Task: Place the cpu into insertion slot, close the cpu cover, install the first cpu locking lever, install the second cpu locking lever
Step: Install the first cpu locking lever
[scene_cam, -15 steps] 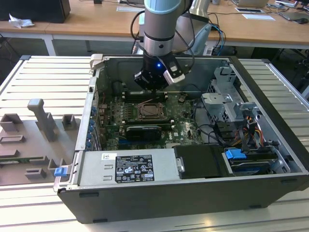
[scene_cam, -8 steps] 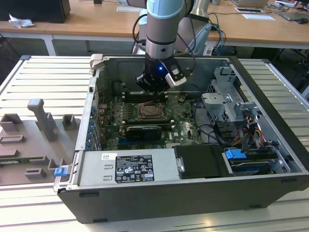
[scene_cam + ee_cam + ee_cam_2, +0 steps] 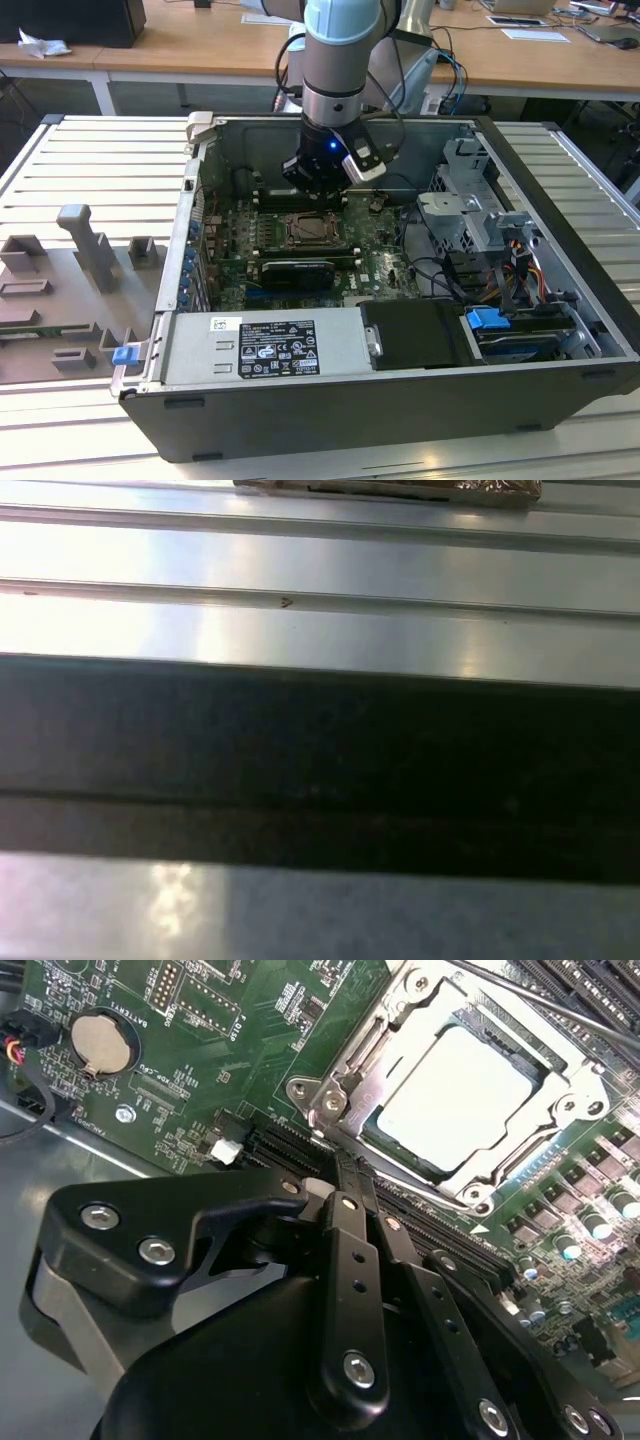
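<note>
The cpu [image 3: 460, 1095], pale and silvery, lies flat in the insertion slot [image 3: 305, 231] on the green board. The silvery cpu cover [image 3: 400, 1030] lies down around it, framing its top. One thin lever rod [image 3: 560, 1008] runs past the socket's far side. Another [image 3: 400, 1155] lies along the edge nearest the gripper. In the second wrist view my gripper [image 3: 345, 1170] has its black fingers [image 3: 350, 1230] drawn together, tips at the socket's corner, with nothing visibly between them. In the exterior view the gripper [image 3: 318, 185] hangs inside the case, just behind the socket.
The open computer case [image 3: 330, 420] holds a power supply [image 3: 270, 345] in front, a black card [image 3: 290, 272], cables and a drive cage [image 3: 480, 215] on the exterior view's right. A coin battery [image 3: 100, 1042] sits on the board. Grey fixtures [image 3: 85, 245] stand on the exterior view's left.
</note>
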`<state>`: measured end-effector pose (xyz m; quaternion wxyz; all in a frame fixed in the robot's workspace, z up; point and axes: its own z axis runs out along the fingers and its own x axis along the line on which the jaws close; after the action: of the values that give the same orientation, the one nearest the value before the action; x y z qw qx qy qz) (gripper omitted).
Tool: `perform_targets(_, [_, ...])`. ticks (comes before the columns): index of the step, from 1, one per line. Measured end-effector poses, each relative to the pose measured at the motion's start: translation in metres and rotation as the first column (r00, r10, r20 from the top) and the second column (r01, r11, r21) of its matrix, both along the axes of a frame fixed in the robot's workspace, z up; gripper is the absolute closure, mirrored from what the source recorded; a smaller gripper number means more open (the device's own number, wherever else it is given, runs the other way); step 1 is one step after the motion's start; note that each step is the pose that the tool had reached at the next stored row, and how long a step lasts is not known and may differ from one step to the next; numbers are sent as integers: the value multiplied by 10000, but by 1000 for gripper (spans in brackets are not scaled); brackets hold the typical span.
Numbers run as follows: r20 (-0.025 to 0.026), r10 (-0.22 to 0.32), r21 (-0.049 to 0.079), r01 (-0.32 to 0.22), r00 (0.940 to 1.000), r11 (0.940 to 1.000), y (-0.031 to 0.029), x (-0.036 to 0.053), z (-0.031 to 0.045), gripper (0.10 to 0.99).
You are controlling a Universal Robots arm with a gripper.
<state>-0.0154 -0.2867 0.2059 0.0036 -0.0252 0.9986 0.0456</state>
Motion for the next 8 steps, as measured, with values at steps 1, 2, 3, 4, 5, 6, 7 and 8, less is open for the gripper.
perform_targets(1, [0, 0, -23, 0, 10000, 10000, 0, 3, -6, 980])
perform_targets(2, [0, -1, -36, 1, 10000, 10000, 0, 4, -9, 980])
perform_targets(3, [-1, -1, -48, 1, 10000, 10000, 0, 5, -11, 980])
perform_targets(4, [-1, -1, -58, 1, 10000, 10000, 0, 6, -13, 980])
perform_targets(5, [-1, 0, -78, 0, 10000, 10000, -1, 7, -18, 980])
perform_targets(6, [-1, 0, -94, 0, 10000, 10000, 0, 8, -25, 980])
perform_targets(7, [2, -1, -95, 1, 10000, 10000, 0, 10, -32, 980])
perform_targets(8, [4, 0, -87, 0, 10000, 10000, 2, 12, -41, 980])
